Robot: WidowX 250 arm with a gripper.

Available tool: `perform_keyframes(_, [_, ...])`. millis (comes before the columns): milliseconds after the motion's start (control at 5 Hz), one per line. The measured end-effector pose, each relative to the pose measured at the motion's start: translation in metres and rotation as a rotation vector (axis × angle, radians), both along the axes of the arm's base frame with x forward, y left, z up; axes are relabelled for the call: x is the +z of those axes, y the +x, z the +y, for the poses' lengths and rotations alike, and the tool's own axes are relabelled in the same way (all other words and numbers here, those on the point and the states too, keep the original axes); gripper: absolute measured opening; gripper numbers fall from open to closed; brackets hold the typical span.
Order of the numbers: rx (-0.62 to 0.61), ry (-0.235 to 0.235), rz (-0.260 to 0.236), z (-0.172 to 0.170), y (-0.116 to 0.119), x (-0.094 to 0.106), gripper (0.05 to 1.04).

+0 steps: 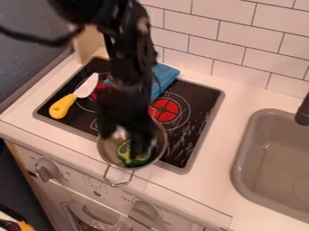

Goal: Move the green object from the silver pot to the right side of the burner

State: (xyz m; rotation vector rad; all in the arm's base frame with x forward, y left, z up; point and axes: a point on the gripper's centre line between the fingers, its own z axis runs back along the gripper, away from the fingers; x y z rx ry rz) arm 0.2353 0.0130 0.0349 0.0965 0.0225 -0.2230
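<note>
Left of the gripper [125,143], whose two fingers [142,137] stand spread, lies one knife [73,96]; below them, one silver pot [107,151] holds one green object [125,155]; behind, one blue cloth [165,76]; just right, the second of two red burners [165,110]; farther right, one sink [265,176]

I read: pot [109,148], silver; object [125,154], green with yellow marking; knife [76,95], yellow handle, pale blade; cloth [164,77], blue; burner [164,109], red; wall tiles [241,39], white, dark-lined brick pattern.

A black two-finger end effector [125,142], fingers apart, hangs at the round silver metal pot [109,150]; inside lies a rounded green-and-yellow object [125,158].
</note>
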Motion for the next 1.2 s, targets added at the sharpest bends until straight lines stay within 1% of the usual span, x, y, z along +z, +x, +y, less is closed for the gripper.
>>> perform_keyframes(200, [-0.020,0.015,-0.021,-0.013,-0.002,-0.006,0.999])
perform_keyframes(400, [0.010,0.037,0.001,-0.011,0.005,-0.021,0.998])
perform_keyframes(600, [0.086,0.057,0.022,0.004,0.020,-0.027,0.997])
perform_keyframes(800, [0.155,0.040,0.027,0.017,0.035,-0.025,0.942])
perform_keyframes(1000, [0.157,-0.019,0.023,0.024,0.045,-0.017,0.669])
perform_keyframes(1200, [0.064,-0.096,-0.027,0.001,0.051,0.021,0.478])
